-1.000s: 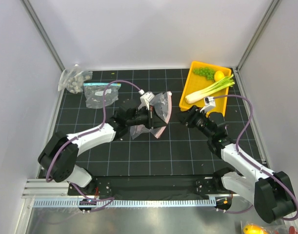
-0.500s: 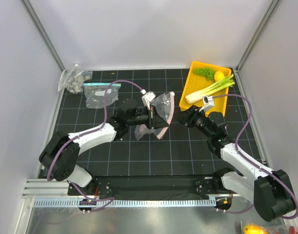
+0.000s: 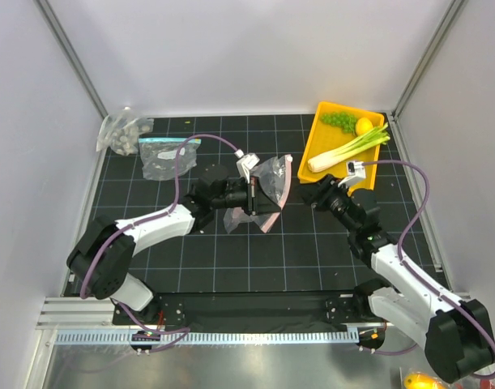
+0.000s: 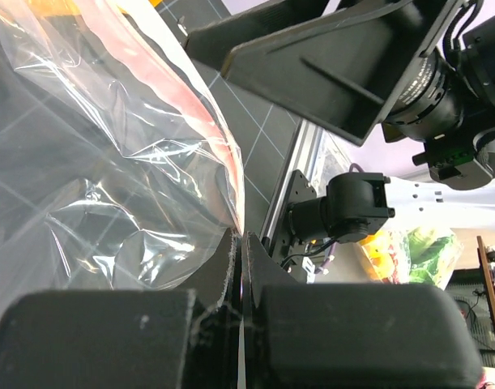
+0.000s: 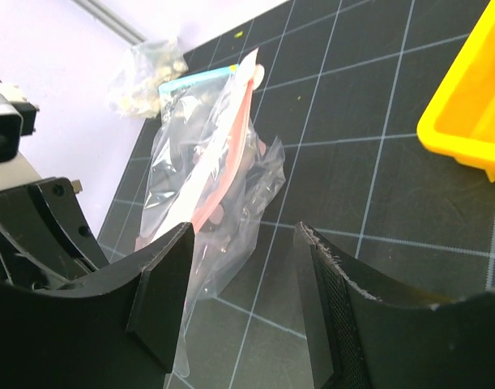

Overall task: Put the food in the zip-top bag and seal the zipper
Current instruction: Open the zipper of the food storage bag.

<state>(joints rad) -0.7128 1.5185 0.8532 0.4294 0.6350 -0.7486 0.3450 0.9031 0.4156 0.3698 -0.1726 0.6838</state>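
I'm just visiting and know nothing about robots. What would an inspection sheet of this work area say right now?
Surface: black gridded mat.
Job's things: zip-top bag held up, pink zipper along its edge; leek, lemon and grapes lie in the yellow tray, not bagged.
Clutter: blue-zipper bag and bunched dotted bag at the far left.
Tools: left tool shut on the zip-top bag; right tool open, empty, beside the bag.
Cables: a purple cable loops above each arm; no snag seen.
Surroundings: white walls, metal frame posts.
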